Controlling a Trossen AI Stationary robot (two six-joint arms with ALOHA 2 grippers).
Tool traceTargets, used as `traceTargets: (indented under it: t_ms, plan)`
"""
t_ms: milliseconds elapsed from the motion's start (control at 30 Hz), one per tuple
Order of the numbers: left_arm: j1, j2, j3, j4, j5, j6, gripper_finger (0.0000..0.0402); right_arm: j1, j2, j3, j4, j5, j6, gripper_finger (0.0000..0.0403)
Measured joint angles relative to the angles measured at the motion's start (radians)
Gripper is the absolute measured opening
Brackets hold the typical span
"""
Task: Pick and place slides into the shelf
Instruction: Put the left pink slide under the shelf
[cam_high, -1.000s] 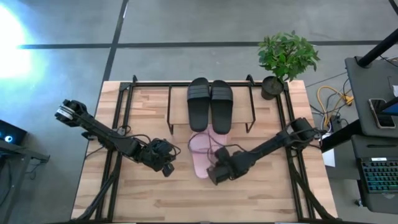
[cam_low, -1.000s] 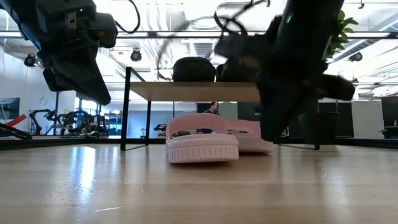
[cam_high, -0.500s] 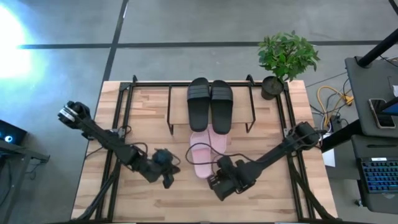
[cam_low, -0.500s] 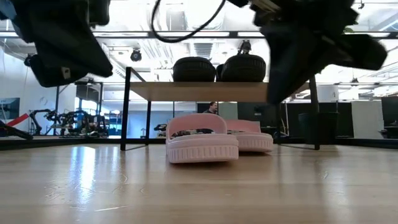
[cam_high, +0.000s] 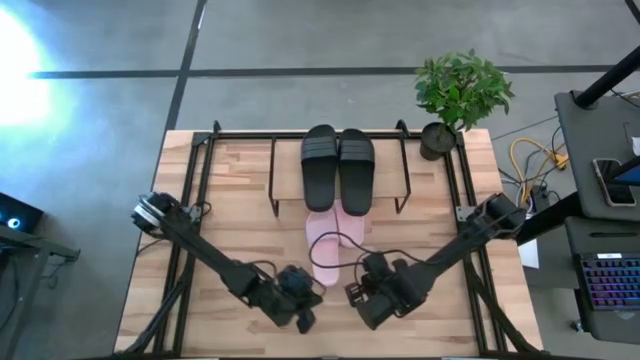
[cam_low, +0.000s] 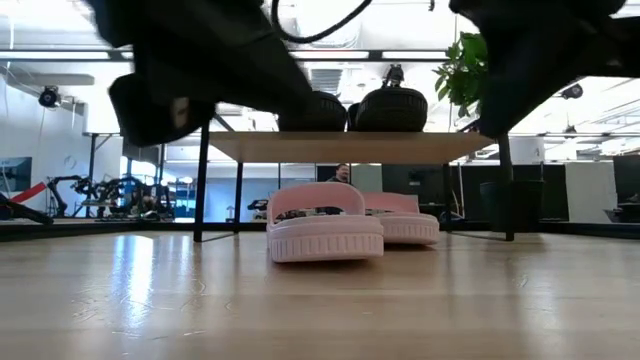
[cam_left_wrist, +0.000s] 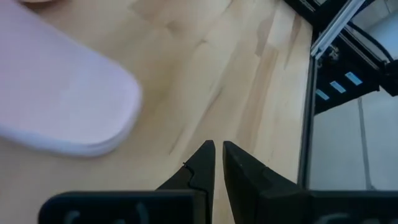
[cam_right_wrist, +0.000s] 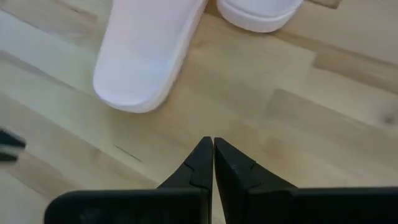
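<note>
The black pair of slides (cam_high: 338, 168) lies side by side on the shelf's wood board top (cam_low: 350, 146), toes toward the far edge. The two pale pink slides stand on the table on their soles: one (cam_high: 325, 252) in front of the shelf, the other (cam_high: 352, 224) partly under it. Both also show in the low view (cam_low: 323, 232) (cam_low: 402, 224). My left gripper (cam_high: 302, 312) is shut and empty near the table's near edge, beside the front pink slide's heel (cam_left_wrist: 62, 99). My right gripper (cam_high: 362, 295) is shut and empty, just right of that slide's heel (cam_right_wrist: 146, 56).
A potted plant (cam_high: 458, 95) stands at the table's far right corner. The shelf's thin black frame legs (cam_low: 203, 175) stand on the table. Bare wood table top (cam_high: 230, 200) lies left and right of the slides. A desk with a keyboard (cam_high: 610, 280) is beyond the right edge.
Both grippers have drawn back toward the table's near edge, away from the pink slides. My left gripper has also gone toward the table's right, ending near the right one. The slides have stayed where they were.
</note>
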Motion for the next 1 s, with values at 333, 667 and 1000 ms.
traceTargets:
  t_ms: [333,667,1000]
  plan:
    - [0.006,0.178,0.175,-0.131,-0.023,-0.120,0.0017,0.041,-0.096,-0.088,-0.017,0.016,-0.038,0.0009]
    - [0.049,0.187,0.182,-0.230,-0.069,-0.189,0.0017,0.046,-0.223,-0.208,-0.026,0.089,-0.009,0.0009]
    - [0.148,0.187,0.178,-0.270,-0.096,-0.108,0.0017,0.046,-0.234,-0.246,-0.031,0.090,0.007,0.0009]
